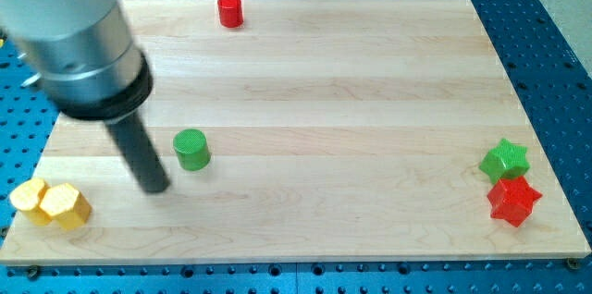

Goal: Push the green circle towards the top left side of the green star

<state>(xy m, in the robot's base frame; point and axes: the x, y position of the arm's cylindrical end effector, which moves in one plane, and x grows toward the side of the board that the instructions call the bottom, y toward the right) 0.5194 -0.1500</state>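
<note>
Nearest, at the left corner, two yellow blocks (51, 203) sit touching; over on the right, the red star (513, 201) sits just in front of the green star (505, 160), touching it. My tip (154, 188) is down on the wooden board (324, 81), just left of the green circle (191, 150), a small gap between; no jaws here, only a rod. Far back, a red cylinder (230, 10) stands alone.
</note>
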